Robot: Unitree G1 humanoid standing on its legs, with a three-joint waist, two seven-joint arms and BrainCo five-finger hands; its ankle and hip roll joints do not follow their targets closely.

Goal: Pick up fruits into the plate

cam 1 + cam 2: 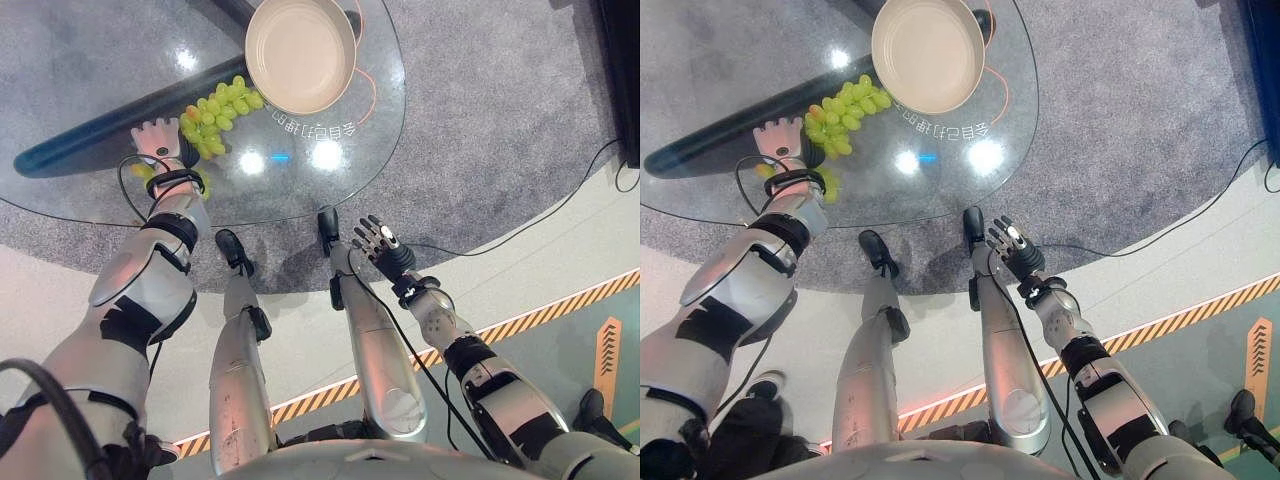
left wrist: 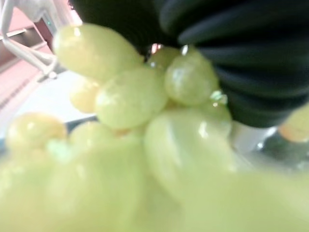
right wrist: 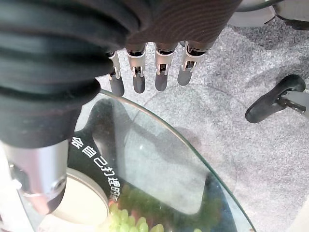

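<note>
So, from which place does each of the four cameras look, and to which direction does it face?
Left eye view: on the head, facing down at the glass table, the beige plate and the green grapes; both arms show, the left hand at the grapes.
Right eye view: beside it, same scene; the right hand hangs off the table.
Left wrist view: very close on the grapes, beside the dark cover.
Right wrist view: along straight fingers toward table and carpet.
All four share the grapes.

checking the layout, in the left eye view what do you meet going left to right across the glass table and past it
left hand → grapes → plate → right hand, off the table.
</note>
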